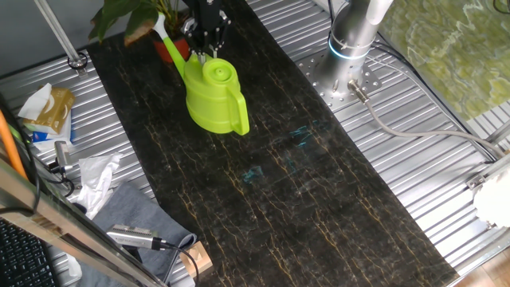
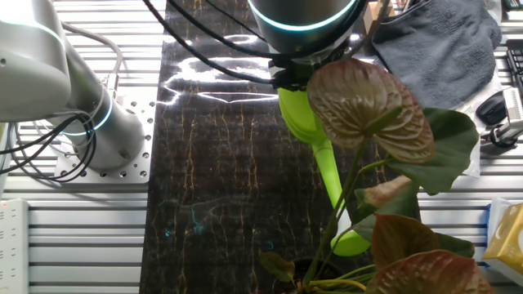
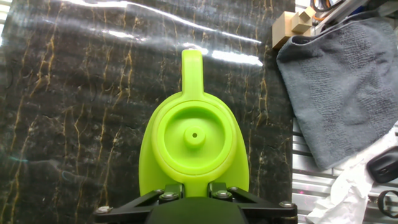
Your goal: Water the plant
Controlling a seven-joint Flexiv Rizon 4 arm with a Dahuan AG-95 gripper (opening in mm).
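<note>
the plant (image 1: 127,17) sits at the far end of the counter (image 1: 319,199) in one fixed view, leaves spilling past the dark mat's edge; its red-orange pot (image 1: 180,49) just shows behind the watering can's spout. in the other fixed view the leaves (image 2: 372,106) fill the near right corner, so you've little open room there.

the watering can (image 1: 213,96) hangs upright from the tool above the mat just beside the plant, spout (image 2: 331,175) angled toward the leaves with its tip among the stems, handle (image 3: 192,68) pointing away down the counter. the lid is on, with a small centre hole; you can't see any contents.

the tool (image 1: 209,44) is directly above the can at the spout side, between can body and plant. in the hand view its fingers (image 3: 214,190) sit close together at the can's rim. they grip it.

open room: the long stretch of mat beyond the handle. along the counter's edges you have a grey cloth (image 3: 339,87), wood blocks (image 3: 292,25), crumpled paper (image 1: 96,175), and the arm base (image 1: 351,48).
</note>
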